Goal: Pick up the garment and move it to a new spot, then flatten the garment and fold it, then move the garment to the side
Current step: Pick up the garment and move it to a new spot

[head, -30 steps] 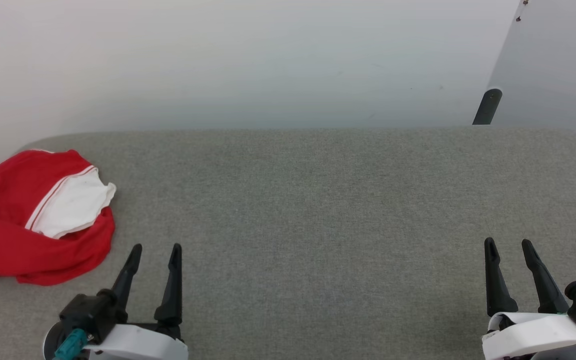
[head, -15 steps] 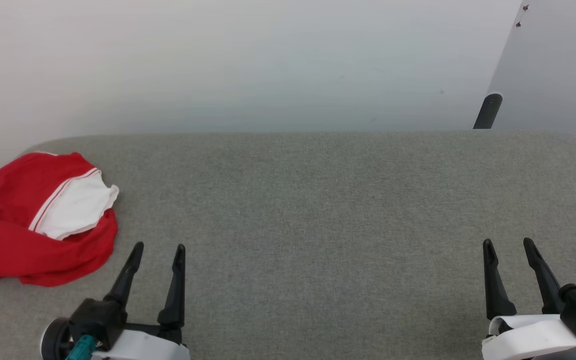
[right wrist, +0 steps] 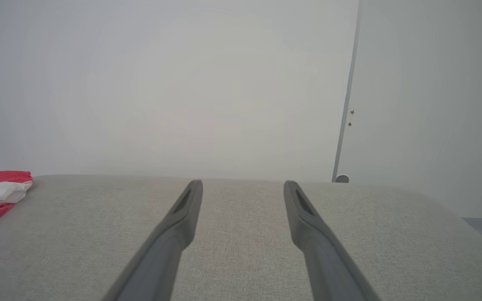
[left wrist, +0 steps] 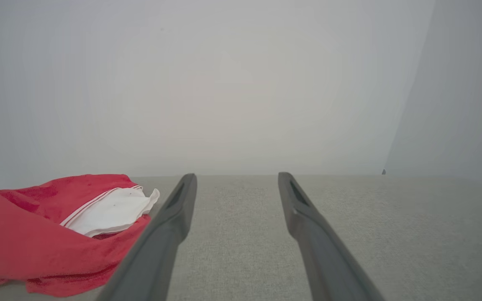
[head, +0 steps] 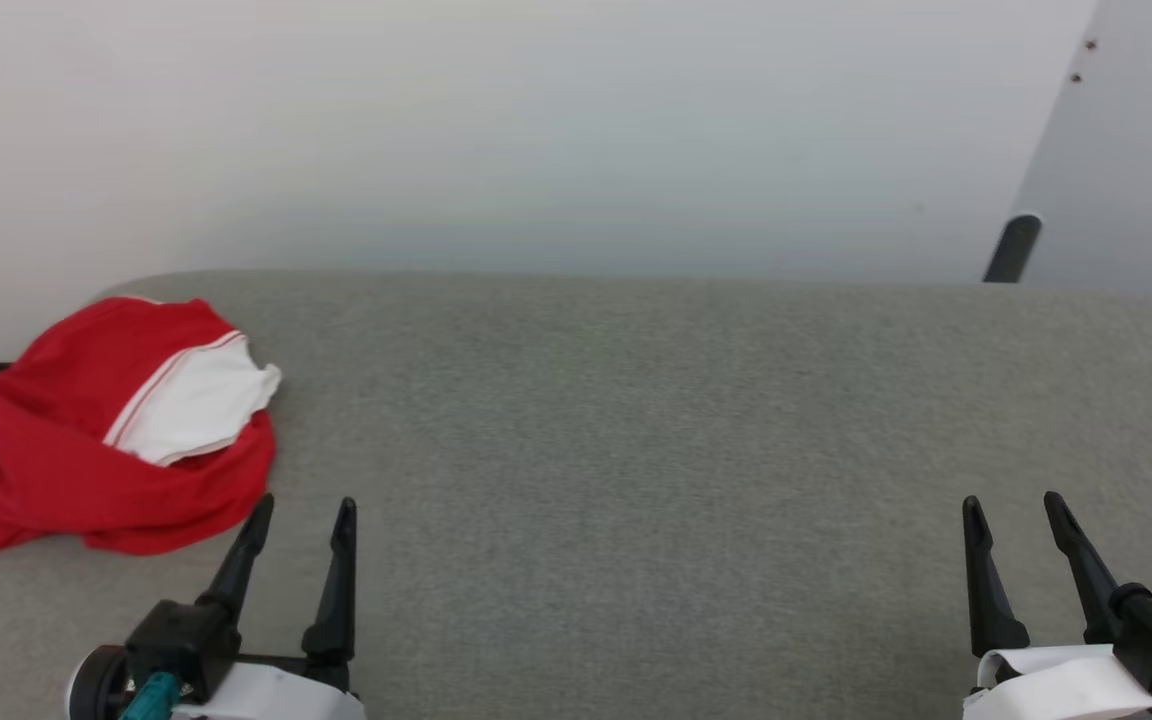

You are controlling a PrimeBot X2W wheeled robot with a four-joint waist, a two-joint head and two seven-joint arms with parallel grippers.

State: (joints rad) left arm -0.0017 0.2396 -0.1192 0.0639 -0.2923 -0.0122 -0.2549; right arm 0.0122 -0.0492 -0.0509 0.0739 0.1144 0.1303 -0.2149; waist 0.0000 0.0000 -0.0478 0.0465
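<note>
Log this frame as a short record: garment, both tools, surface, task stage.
garment: red with a white sleeve, crumpled in a heap at the surface's left end
left tool: open, holding nothing, close beside the garment's near right edge
right tool: open, holding nothing, at the far right, well away from the garment
surface: grey fabric
stage: garment not yet picked up, flattened or folded

Grey fabric surface (head: pixel 636 420) (white wall (head: pixel 496 130))

head camera high over grey surface (head: pixel 636 450), wrist cameras low along it, garment (head: pixel 106 440) common to all
</note>
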